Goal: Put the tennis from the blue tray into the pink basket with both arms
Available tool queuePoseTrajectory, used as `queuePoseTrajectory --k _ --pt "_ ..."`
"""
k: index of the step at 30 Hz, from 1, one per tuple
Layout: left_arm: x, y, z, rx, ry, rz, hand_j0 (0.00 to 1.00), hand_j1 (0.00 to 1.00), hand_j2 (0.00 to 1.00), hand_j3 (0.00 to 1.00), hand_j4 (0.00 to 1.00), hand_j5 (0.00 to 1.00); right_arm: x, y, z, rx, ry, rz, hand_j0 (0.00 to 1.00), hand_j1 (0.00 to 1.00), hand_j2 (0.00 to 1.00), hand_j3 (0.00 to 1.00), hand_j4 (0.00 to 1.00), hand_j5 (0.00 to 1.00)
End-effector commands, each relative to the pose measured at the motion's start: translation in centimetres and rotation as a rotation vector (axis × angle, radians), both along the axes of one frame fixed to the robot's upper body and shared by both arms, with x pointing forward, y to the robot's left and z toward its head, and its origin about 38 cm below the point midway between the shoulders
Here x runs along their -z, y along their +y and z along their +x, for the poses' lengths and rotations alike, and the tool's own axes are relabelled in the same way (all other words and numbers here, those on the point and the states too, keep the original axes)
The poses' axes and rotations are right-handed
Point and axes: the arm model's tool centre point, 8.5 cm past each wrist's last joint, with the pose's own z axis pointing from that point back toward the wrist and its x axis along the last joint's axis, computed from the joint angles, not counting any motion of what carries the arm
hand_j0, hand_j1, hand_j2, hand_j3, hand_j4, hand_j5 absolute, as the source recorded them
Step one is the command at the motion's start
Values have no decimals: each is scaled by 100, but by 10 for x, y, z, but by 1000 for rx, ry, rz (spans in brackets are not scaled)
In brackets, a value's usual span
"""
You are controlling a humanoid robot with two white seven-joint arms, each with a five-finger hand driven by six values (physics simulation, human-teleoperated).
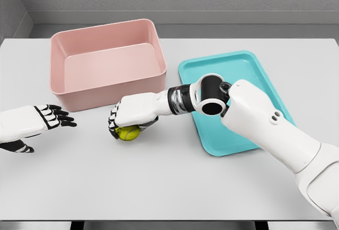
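Table (175, 187): grey, flat, carries all items; nothing on it lies between the two hands; pink basket (106, 89): upright at the rear left, open top, nothing visible inside, its near wall just behind the ball; blue tray (249, 79): right of the basket, apart from it, no ball on it, its middle and near right part crossed by the right forearm

Right hand (133, 114): reaches leftward across the tray edge, palm down, fingers curled over the tennis ball (127, 132); the ball sits under the palm, at or just above the table surface, contact with the table cannot be told; left hand (46, 117): at the left edge, fingers apart and extended toward the ball, holding nothing, well apart from it

Assessment: the step in hand appears to be the handover between arms; recommended practice: the right hand holds its clamp until the left palm cups the exposed lower side of the ball; the left fingers need to close on bare ball, not on the right fingers; release only after that grip is firm, otherwise the ball is likely to roll along the table; the lift must then clear the basket's near wall before release inside
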Motion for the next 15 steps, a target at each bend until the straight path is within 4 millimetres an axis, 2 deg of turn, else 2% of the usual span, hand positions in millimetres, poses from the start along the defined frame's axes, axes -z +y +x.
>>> queuePoseTrajectory --k 1,6,12,15 --pt "-1 0 0 -3 1 -3 100 100 100 100 100 100 0 0 0 -2 2 3 61 61 61 61 61 61" --pt "-1 0 0 -3 1 -4 100 100 100 100 100 100 1 -1 1 3 -6 -8 86 86 86 86 86 86" --pt "-1 0 0 -3 1 -3 100 100 100 100 100 100 2 -1 1 3 -6 -9 89 89 89 89 89 89" --pt "-1 0 0 -2 0 -4 100 100 100 100 100 100 1 -4 1 6 -9 -9 97 97 97 97 97 97"
